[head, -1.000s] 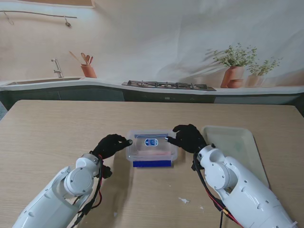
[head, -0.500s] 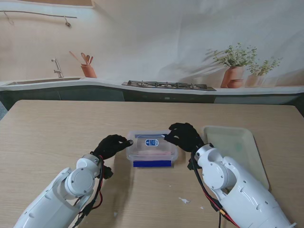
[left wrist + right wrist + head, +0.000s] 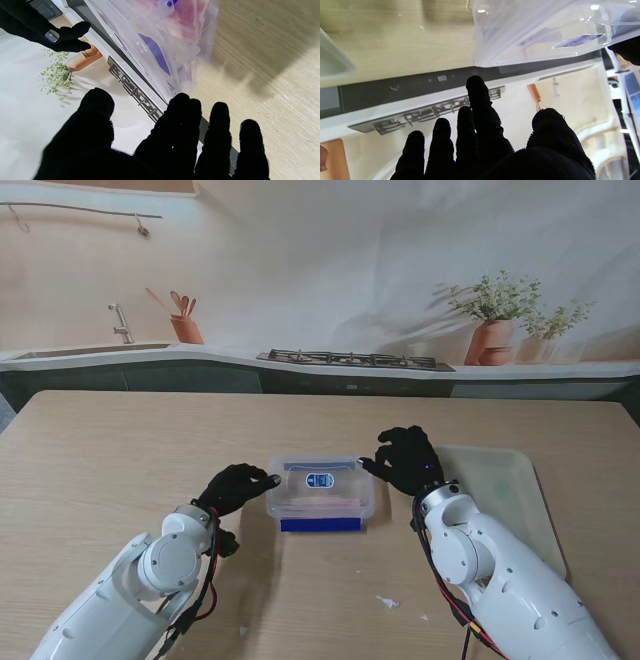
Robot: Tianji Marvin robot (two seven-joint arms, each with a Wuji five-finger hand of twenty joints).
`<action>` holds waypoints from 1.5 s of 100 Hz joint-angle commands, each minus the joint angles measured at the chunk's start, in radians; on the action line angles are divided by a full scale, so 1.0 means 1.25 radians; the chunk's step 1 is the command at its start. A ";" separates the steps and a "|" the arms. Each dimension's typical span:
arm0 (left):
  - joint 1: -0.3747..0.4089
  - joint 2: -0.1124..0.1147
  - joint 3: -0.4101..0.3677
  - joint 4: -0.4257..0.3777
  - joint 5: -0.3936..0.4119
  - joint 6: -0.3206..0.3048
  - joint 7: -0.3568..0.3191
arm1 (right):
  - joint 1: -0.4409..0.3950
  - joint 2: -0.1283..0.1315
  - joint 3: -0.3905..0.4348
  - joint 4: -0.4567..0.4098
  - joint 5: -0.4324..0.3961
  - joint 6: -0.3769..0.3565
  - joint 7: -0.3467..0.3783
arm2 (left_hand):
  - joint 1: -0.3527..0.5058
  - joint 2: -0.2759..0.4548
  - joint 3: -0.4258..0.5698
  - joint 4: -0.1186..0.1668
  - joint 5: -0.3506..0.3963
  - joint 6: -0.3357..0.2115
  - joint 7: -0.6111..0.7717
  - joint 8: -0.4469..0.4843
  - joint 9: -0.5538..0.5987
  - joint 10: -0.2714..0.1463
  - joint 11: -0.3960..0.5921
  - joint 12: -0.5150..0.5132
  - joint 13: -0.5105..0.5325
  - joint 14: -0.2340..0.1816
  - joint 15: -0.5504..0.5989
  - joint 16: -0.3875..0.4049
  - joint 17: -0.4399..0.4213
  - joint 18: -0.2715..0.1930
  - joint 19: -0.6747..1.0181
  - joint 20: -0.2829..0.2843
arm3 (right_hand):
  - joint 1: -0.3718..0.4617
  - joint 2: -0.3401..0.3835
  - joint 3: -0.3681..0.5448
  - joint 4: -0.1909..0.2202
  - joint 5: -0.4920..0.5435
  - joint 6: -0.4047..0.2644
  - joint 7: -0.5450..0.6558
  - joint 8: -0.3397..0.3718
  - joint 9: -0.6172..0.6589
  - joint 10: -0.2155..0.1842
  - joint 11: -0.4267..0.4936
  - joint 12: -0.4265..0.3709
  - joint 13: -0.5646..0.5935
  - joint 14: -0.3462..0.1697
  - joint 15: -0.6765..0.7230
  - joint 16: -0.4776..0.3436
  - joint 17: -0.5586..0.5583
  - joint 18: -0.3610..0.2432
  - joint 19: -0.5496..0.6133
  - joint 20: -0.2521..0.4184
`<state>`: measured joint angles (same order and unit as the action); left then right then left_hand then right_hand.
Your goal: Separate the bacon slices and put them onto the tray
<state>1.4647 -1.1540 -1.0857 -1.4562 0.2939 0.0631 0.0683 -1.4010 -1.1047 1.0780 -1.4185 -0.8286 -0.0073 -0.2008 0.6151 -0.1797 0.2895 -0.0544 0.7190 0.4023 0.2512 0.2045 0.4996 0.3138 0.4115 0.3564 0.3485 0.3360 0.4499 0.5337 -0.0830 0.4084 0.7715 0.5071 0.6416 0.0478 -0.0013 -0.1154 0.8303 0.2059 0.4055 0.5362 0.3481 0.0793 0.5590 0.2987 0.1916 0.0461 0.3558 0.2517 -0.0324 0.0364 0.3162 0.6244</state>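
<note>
Your clear plastic container (image 3: 320, 492) of pink bacon slices (image 3: 186, 18) sits mid-bench (image 3: 120, 450), lid with a blue label on. Your left hand (image 3: 236, 487) rests against the container's left end, fingers (image 3: 220, 130) spread, gripping nothing. Your right hand (image 3: 405, 461) hovers at the far right corner of the lid, fingers (image 3: 480, 105) loosely apart and empty. The pale tray (image 3: 510, 495) lies just right of that hand.
</note>
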 commanded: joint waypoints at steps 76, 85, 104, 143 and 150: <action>-0.003 -0.011 0.014 -0.005 -0.006 -0.009 -0.011 | 0.006 -0.020 -0.023 -0.012 0.187 0.085 0.112 | 0.006 0.021 -0.009 0.017 -0.011 -0.108 0.005 0.006 -0.008 -0.070 0.010 0.001 -0.012 -0.021 -0.012 0.008 -0.016 -0.014 -0.031 0.022 | 0.005 0.015 -0.016 0.055 0.028 0.029 0.001 0.011 -0.021 0.013 0.015 0.003 -0.026 -0.014 -0.001 0.002 -0.005 -0.026 -0.007 0.009; -0.003 -0.011 0.014 -0.005 -0.006 -0.009 -0.011 | 0.001 -0.024 -0.016 -0.020 0.218 0.087 0.114 | 0.005 0.021 -0.010 0.016 -0.012 -0.109 0.005 0.006 -0.010 -0.072 0.009 0.000 -0.014 -0.023 -0.014 0.007 -0.015 -0.014 -0.036 0.020 | 0.007 0.014 -0.016 0.054 0.030 0.031 0.005 0.014 -0.021 0.014 0.015 0.003 -0.027 -0.013 -0.002 0.001 -0.006 -0.027 -0.006 0.010; -0.003 -0.011 0.015 -0.005 -0.007 -0.007 -0.010 | -0.005 -0.026 -0.009 -0.029 0.232 0.085 0.113 | 0.006 0.022 -0.009 0.017 -0.014 -0.107 0.004 0.006 -0.013 -0.071 0.008 -0.001 -0.015 -0.023 -0.016 0.006 -0.015 -0.014 -0.040 0.020 | 0.010 0.012 -0.017 0.054 0.029 0.032 0.005 0.017 -0.021 0.013 0.014 0.003 -0.026 -0.012 -0.002 0.001 -0.007 -0.027 -0.005 0.011; 0.002 -0.011 0.008 -0.009 -0.003 -0.007 -0.006 | -0.009 -0.024 -0.005 -0.048 0.229 0.065 0.116 | 0.005 0.021 -0.008 0.017 -0.016 -0.108 0.004 0.006 -0.015 -0.072 0.009 -0.001 -0.016 -0.023 -0.017 0.005 -0.015 -0.014 -0.050 0.020 | 0.018 0.004 -0.016 0.055 0.016 0.023 -0.005 0.018 -0.021 0.015 0.013 0.002 -0.025 -0.008 -0.002 0.001 -0.004 -0.025 -0.004 0.012; 0.003 -0.010 0.005 -0.011 -0.002 -0.008 -0.006 | -0.009 -0.024 -0.006 -0.050 0.232 0.065 0.118 | 0.006 0.022 -0.008 0.017 -0.017 -0.107 0.004 0.006 -0.015 -0.071 0.009 -0.001 -0.016 -0.024 -0.017 0.005 -0.014 -0.014 -0.051 0.020 | 0.019 0.003 -0.016 0.055 0.011 0.022 -0.008 0.017 -0.021 0.014 0.012 0.002 -0.025 -0.007 -0.002 0.001 -0.004 -0.024 -0.004 0.012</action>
<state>1.4632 -1.1579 -1.0809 -1.4517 0.2906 0.0601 0.0782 -1.4069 -1.1220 1.0781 -1.4604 -0.5421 0.0849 -0.0727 0.6151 -0.1797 0.2895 -0.0544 0.7062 0.4005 0.2507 0.2056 0.4901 0.3113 0.4098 0.3564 0.3485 0.3242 0.4389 0.5337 -0.0834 0.4083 0.7348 0.5177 0.6414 0.0477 -0.0013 -0.1154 0.8641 0.3875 0.4084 0.5558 0.3480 0.0803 0.5601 0.2992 0.1916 0.0461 0.3559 0.2521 -0.0235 0.0259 0.3163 0.6244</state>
